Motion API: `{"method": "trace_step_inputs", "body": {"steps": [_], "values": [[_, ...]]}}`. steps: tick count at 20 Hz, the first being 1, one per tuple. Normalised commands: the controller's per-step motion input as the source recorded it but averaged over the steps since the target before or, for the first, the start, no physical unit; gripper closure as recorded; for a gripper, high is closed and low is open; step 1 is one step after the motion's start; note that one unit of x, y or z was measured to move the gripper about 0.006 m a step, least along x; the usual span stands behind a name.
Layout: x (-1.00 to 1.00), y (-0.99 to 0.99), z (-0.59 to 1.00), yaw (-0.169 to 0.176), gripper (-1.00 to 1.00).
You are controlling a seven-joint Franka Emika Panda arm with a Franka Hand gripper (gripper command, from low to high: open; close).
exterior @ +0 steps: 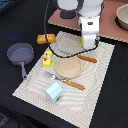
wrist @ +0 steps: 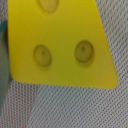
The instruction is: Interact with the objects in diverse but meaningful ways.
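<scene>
The yellow holed cheese wedge [wrist: 62, 42] fills the wrist view, flat on the woven mat [wrist: 75, 107], directly under the gripper [exterior: 89, 44]. From the exterior view the arm's white body hides the wedge and the fingertips, so I cannot tell whether the jaws are wide or closed. Just beside the gripper lies an orange-handled knife [exterior: 86, 58], with the round wooden plate [exterior: 68, 67] a little further out. Beyond that are the yellow box with red label [exterior: 47, 58], the golden-brown bread loaf [exterior: 47, 38], the orange-handled fork [exterior: 67, 81] and the pale blue-and-white milk carton [exterior: 54, 92]. A grey pan [exterior: 20, 55] sits well apart, off the mat.
</scene>
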Motion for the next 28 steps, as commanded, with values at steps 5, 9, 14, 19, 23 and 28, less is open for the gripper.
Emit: {"method": "trace_step_inputs", "body": {"steps": [5, 9, 14, 19, 23, 28], "values": [[0.01, 0.34, 0.0, 0.0, 1.0], [0.01, 0.34, 0.0, 0.0, 1.0], [-0.18, 0.18, 0.8, 0.0, 1.0], [-0.37, 0.0, 1.0, 0.0, 1.0], [-0.21, -0.11, 0.99, 0.0, 1.0], [-0.01, -0.46, 0.7, 0.0, 1.0]]}}
